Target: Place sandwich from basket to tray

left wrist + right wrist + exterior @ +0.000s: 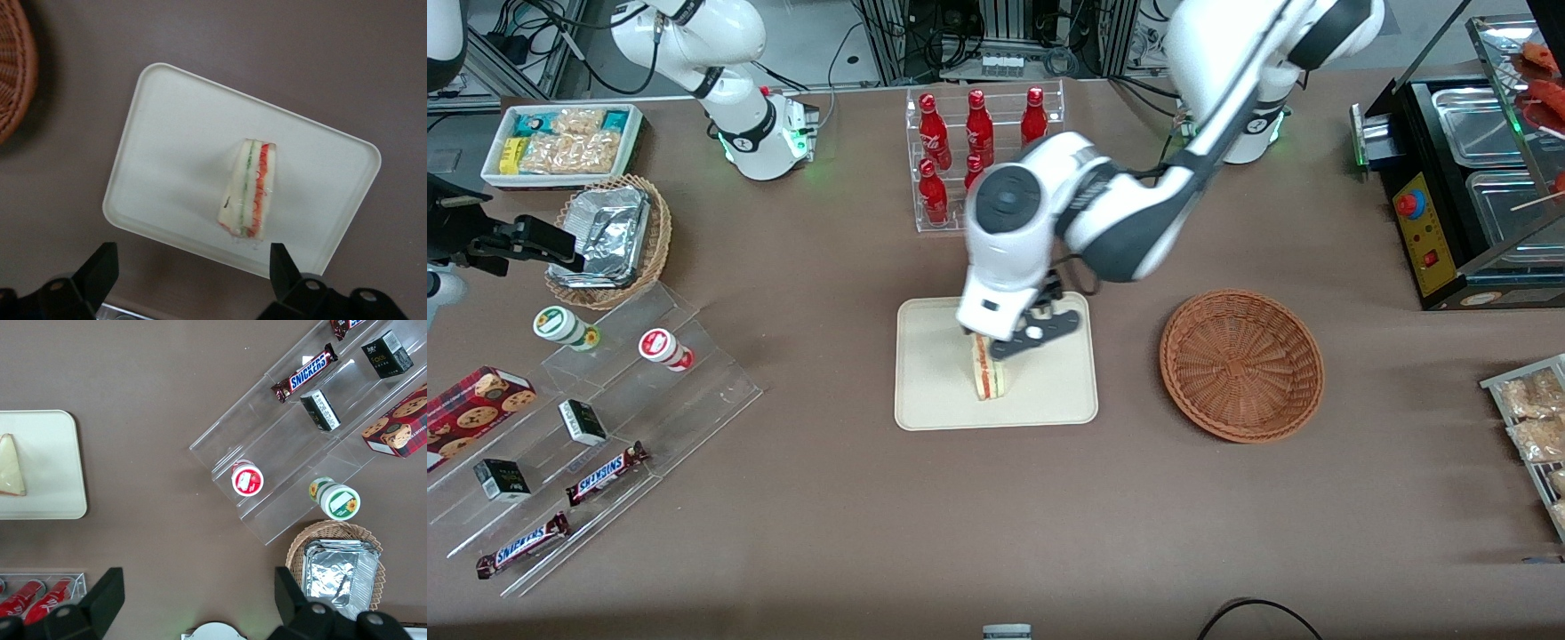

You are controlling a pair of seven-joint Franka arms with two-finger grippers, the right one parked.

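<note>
Sandwich [248, 189] stands mid-tray [167, 120] — gripper [190, 283] above, jaws spread, touching nothing.

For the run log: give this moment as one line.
stage: release | sandwich: standing on edge on tray | gripper: open, above sandwich | basket: empty, beside tray

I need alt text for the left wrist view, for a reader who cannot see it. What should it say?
A sandwich wedge stands on its edge on the cream tray, its red and green filling facing the camera. The open gripper hangs above the tray, clear of the sandwich. An arc of the reddish-brown basket shows beside the tray on the brown table.
</note>
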